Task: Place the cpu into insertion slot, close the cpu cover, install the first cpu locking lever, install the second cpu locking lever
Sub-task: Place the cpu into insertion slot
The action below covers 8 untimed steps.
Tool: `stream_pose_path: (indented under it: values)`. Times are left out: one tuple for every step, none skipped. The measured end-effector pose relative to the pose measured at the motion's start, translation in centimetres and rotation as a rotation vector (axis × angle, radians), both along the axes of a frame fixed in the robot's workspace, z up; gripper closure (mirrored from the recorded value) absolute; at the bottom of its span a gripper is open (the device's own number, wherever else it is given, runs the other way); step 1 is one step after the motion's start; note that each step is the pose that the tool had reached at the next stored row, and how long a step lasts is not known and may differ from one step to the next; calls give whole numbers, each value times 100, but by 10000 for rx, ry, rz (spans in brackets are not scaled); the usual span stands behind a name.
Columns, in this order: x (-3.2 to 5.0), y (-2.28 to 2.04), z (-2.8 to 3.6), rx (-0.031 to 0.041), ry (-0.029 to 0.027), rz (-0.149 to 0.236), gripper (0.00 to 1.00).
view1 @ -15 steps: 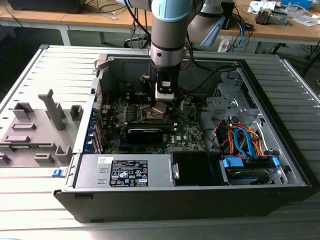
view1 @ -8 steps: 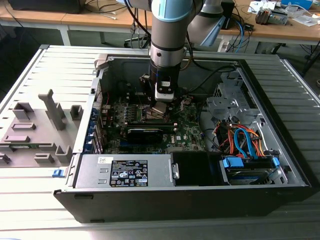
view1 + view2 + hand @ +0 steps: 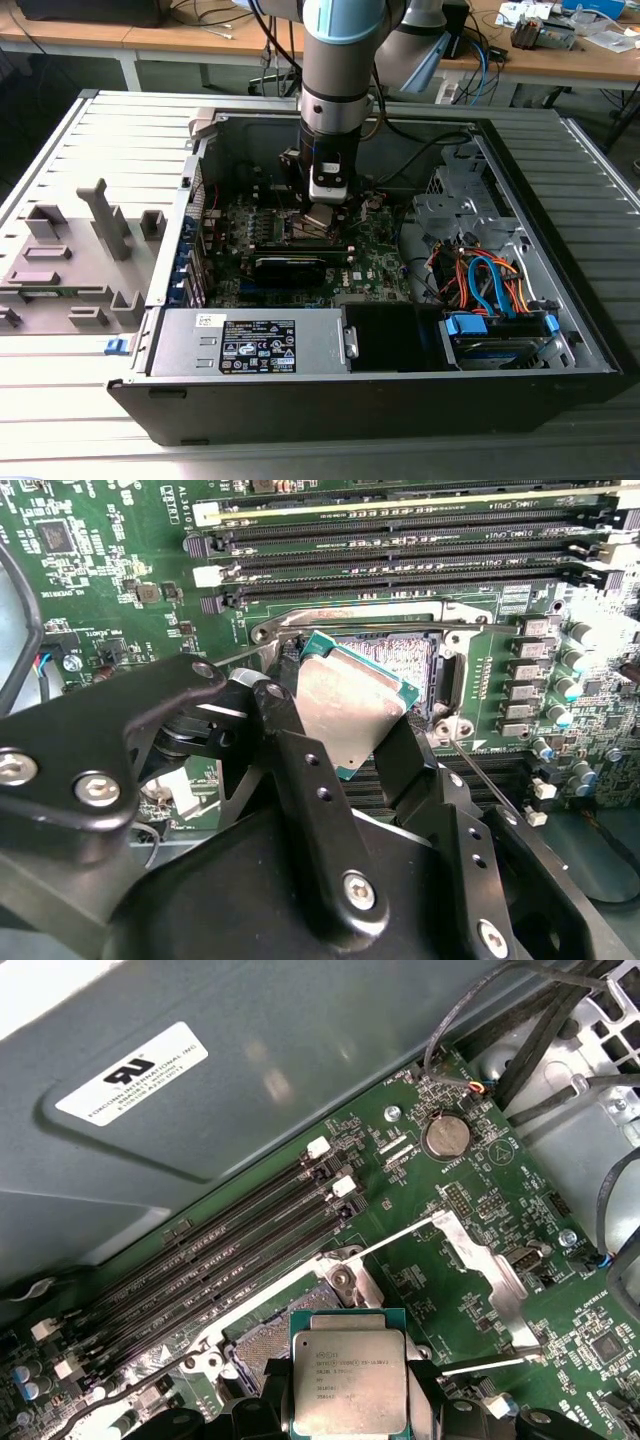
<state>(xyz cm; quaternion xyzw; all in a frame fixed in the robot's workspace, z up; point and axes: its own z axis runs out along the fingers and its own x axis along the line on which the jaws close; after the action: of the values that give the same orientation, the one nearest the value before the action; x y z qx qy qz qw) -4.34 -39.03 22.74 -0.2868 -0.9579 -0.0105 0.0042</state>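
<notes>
My gripper [image 3: 322, 215] hangs low inside the open computer case, over the green circuit board [image 3: 385, 262]. In both wrist views it is shut on the cpu [image 3: 350, 705] [image 3: 348, 1380], a flat silvery square pinched by its edges between the black fingers [image 3: 285, 730]. The cpu is held tilted just above the insertion slot [image 3: 418, 665] [image 3: 262, 1342], whose dark socket lies uncovered. The cpu cover [image 3: 485, 1265] stands swung up and open beside the slot. Two thin wire levers [image 3: 400, 1237] [image 3: 478, 1366] are released and stick out.
Long black memory slots [image 3: 400, 540] [image 3: 230, 1250] run close beside the socket. The case wall [image 3: 250, 1140] rises behind them. A power supply [image 3: 250, 345] and a drive bay with orange and blue cables [image 3: 495, 300] fill the case's front. Grey fixtures [image 3: 70, 260] stand outside at the exterior view's left.
</notes>
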Motion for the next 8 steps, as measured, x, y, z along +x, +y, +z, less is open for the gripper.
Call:
stream_pose_path:
  values:
    - [0,0,0,-1,0,-19,45]
    - [0,0,0,-1,0,-34,45]
    - [0,0,0,-1,0,-53,45]
    - [0,0,0,-1,1,-67,45]
    - [0,0,0,-1,0,-83,45]
    - [0,0,-1,-1,0,-97,45]
    - [0,0,-1,-1,1,-120,45]
    - [0,0,-1,0,0,-137,45]
